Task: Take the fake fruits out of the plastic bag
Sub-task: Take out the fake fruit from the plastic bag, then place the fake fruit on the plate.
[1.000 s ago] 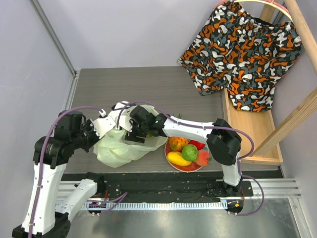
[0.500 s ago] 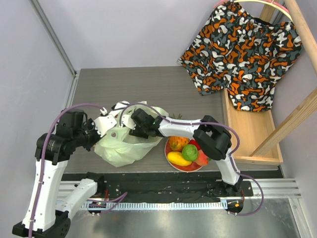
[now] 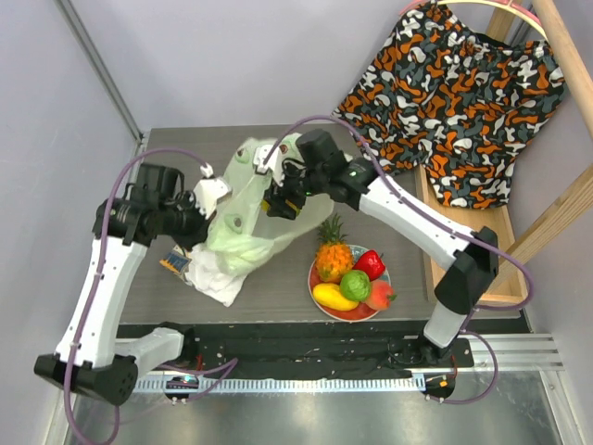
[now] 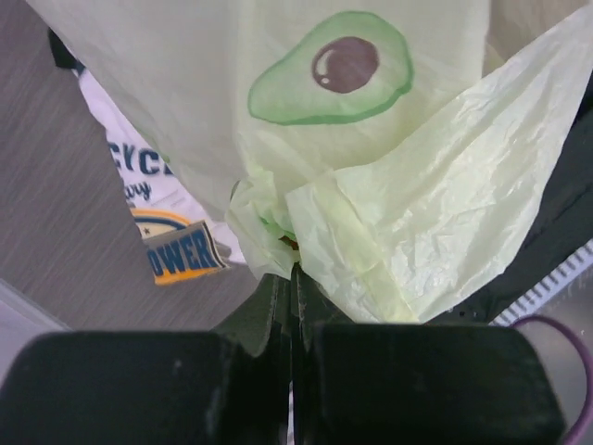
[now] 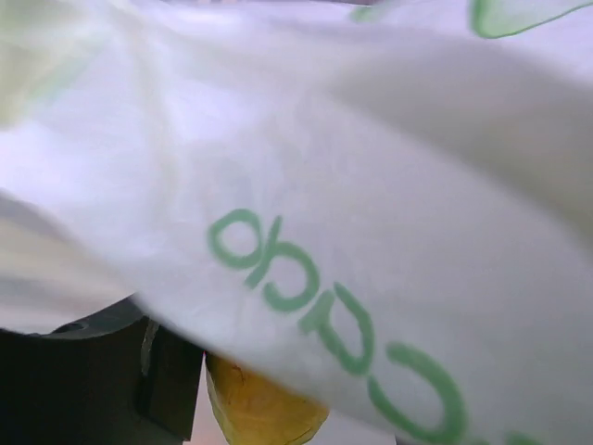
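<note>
A: Where is the bag?

B: The bag (image 3: 243, 209) hangs between the two arms over the left half of the tabletop (image 3: 185, 148), drawn out tall. Its lower end reaches down to a white shirt (image 3: 211, 278) lying there. I cannot tell if the two touch.

A: And the left end effector?

B: The left end effector (image 3: 211, 192) is at the bag's left edge. In its wrist view the fingers (image 4: 266, 320) are pressed together on a bunched fold of the film. An avocado print sits just above the pinch.

A: The right one?

B: The right end effector (image 3: 281, 197) is at the bag's upper right side, across the film from the left one. Its wrist view is nearly filled by pale film with green lettering. One dark finger (image 5: 102, 371) shows at the lower left. A yellow-orange piece (image 5: 264, 408), glossy and rounded, sits just beside that finger under the film. The fingers are spread, most likely gripping that piece.

A: The fruits?

B: Five fruits (image 3: 355, 285) lie together on a red plate (image 3: 357, 316), right of the bag and apart from it, nearer the arm bases than the right end effector. The pineapple (image 3: 334, 260) is at the plate's far side with its crown pointing away. Around a green one lie a red one, a yellow one and an orange-red one, all touching or nearly so.
</note>
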